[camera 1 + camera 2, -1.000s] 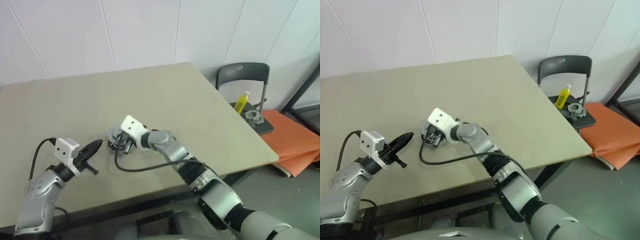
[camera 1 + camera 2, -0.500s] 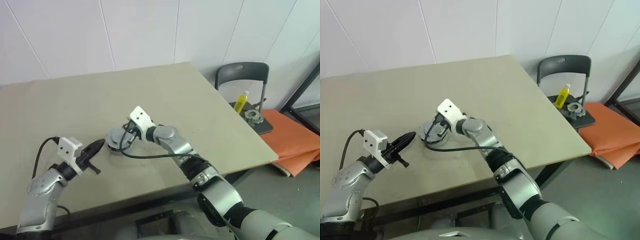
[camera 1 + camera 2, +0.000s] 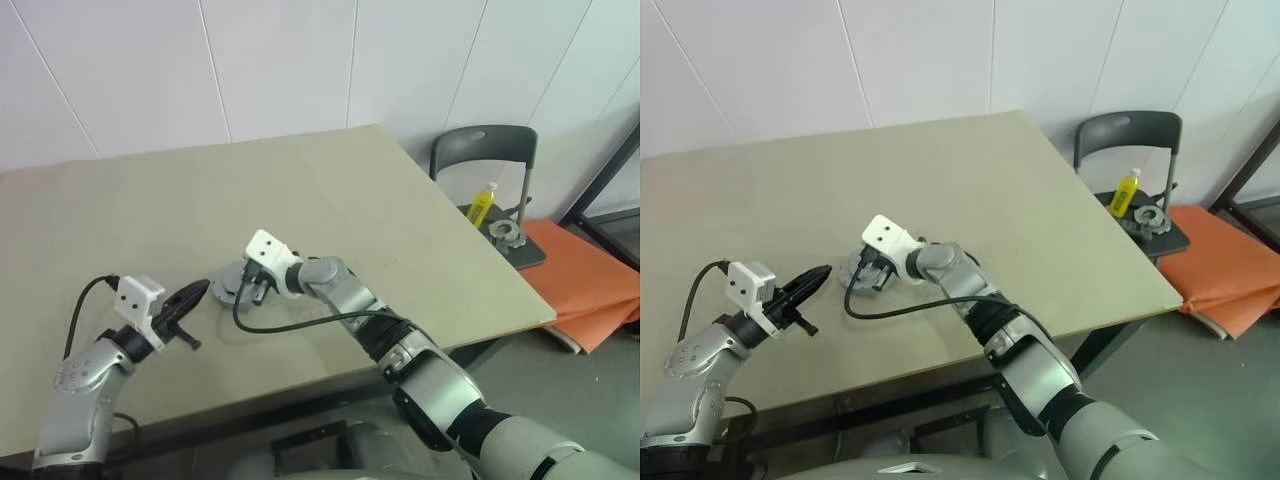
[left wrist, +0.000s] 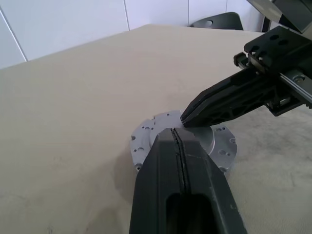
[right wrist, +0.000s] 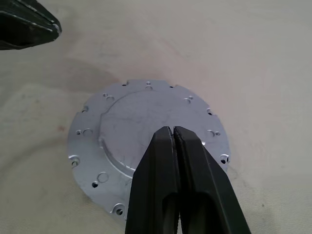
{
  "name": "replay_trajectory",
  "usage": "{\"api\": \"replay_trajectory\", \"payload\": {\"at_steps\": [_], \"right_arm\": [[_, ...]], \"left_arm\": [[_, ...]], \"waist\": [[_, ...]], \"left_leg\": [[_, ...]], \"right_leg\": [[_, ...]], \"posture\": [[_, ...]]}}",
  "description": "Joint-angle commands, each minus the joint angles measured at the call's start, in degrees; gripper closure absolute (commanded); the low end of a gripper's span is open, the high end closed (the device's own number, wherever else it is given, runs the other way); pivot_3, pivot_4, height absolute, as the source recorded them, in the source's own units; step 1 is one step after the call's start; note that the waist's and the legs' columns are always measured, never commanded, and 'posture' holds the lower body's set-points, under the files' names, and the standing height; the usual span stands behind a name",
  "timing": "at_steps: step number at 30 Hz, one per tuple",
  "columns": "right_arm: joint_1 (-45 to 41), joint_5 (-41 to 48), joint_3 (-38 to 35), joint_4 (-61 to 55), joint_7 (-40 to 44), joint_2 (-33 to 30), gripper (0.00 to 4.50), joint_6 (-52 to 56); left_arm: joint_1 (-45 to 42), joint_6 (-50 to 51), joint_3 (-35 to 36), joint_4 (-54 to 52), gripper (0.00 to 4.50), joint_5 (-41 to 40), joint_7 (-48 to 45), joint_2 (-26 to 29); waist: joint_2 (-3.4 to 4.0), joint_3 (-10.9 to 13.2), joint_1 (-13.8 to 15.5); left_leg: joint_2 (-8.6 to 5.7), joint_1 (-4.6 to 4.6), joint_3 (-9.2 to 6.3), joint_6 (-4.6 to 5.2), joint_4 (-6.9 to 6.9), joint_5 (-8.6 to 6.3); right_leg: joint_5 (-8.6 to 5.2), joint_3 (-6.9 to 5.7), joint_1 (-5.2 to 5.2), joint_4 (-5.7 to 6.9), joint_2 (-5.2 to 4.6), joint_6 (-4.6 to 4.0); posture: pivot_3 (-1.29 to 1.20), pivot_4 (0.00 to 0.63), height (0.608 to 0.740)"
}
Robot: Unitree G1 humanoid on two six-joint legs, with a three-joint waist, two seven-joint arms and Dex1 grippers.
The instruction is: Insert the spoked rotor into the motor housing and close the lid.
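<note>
A round flat silver metal lid [image 5: 146, 156] with a raised centre and holed rim is seen seated flat on the motor housing on the beige tabletop [image 3: 330, 190], pressed by the clenched, empty right hand [image 5: 173, 130], the clenched left hand [image 3: 203, 287] beside it, so closing is judged nearly finished.

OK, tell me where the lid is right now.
The lid lies flat on the motor housing, on the table near its front edge, under the tip of the shut right hand, the left hand just beside.

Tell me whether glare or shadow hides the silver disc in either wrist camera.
Right wrist view: the lid is evenly lit, holes crisp, no glare. Left wrist view: soft shadow beside it; the blurry left end effector covers its near edge.
</note>
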Motion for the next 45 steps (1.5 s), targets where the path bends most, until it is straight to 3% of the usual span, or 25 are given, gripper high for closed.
{"api": "replay_trajectory", "payload": {"at_steps": [1, 5, 8, 19, 28, 38, 45], "right_arm": [[-1.2, -0.8, 0.2, -0.1, -0.5, 2.6, 4.38, 1.1], [-1.6, 3.6, -4.1, -0.3, -0.2, 4.2, 4.38, 4.3], [-1.7, 6.3, -6.9, -0.5, -1.2, 5.0, 3.78, 7.1], [-0.5, 9.9, -8.3, -1.9, -1.8, 5.2, 0.04, 9.7], [0.2, 9.0, -6.4, -3.5, -1.5, 4.6, 0.01, 0.0], [-0.7, 10.0, -2.8, -3.9, 3.3, 5.4, 0.01, 3.0], [-4.0, 8.2, -2.4, 0.8, 1.3, 6.2, 0.01, 2.5]], "left_arm": [[-0.9, -1.2, 0.9, -0.5, 4.50, -0.1, 0.2, 0.1], [-1.5, -1.2, 0.9, 0.0, 4.50, 0.0, 0.0, 0.3], [-1.6, -1.4, 0.5, 0.4, 4.50, 0.4, -0.1, 0.3], [-1.9, -1.4, 0.2, 0.8, 4.50, 0.5, 0.0, 0.1], [-2.2, -1.4, 0.0, 1.3, 4.50, 0.8, 0.1, -0.1], [-2.6, -1.3, -0.2, 1.8, 4.50, 1.0, 0.1, -0.1], [-2.8, -1.3, -0.2, 1.8, 4.50, 1.1, 0.2, -0.4]], "waist": [[0.00, 0.0, 0.0], [0.00, 0.0, 0.1], [0.00, 0.0, 0.1], [0.01, 0.0, 0.0], [0.01, 0.0, 0.0], [0.01, 0.0, 0.0], [0.01, 0.0, 0.0]], "left_leg": [[0.00, 0.00, -0.01, 0.00, 0.00, 0.00], [0.00, 0.00, -0.02, 0.00, 0.00, 0.00], [-0.01, -0.02, -0.02, 0.00, 0.01, 0.00], [-0.01, -0.03, -0.01, 0.00, -0.01, 0.00], [-0.01, -0.12, 0.00, 0.00, -0.02, 0.00], [0.00, -0.12, -0.01, 0.00, -0.02, 0.00], [0.00, -0.12, -0.01, 0.00, -0.01, 0.00]], "right_leg": [[0.00, 0.00, 0.00, 0.00, 0.00, 0.00], [0.00, -0.01, 0.00, 0.01, 0.00, 0.00], [0.00, -0.01, 0.01, 0.00, -0.01, 0.00], [0.00, -0.01, -0.02, 0.00, 0.01, 0.00], [0.00, -0.01, -0.07, -0.04, 0.00, 0.01], [0.00, -0.01, -0.08, -0.03, 0.00, 0.00], [0.00, -0.01, -0.08, -0.03, 0.00, 0.00]], "posture": [[0.00, 0.000, 0.740], [0.00, 0.000, 0.740], [0.00, 0.000, 0.740], [0.00, 0.000, 0.740], [0.00, 0.000, 0.740], [0.00, 0.000, 0.740], [0.00, 0.000, 0.740]]}}
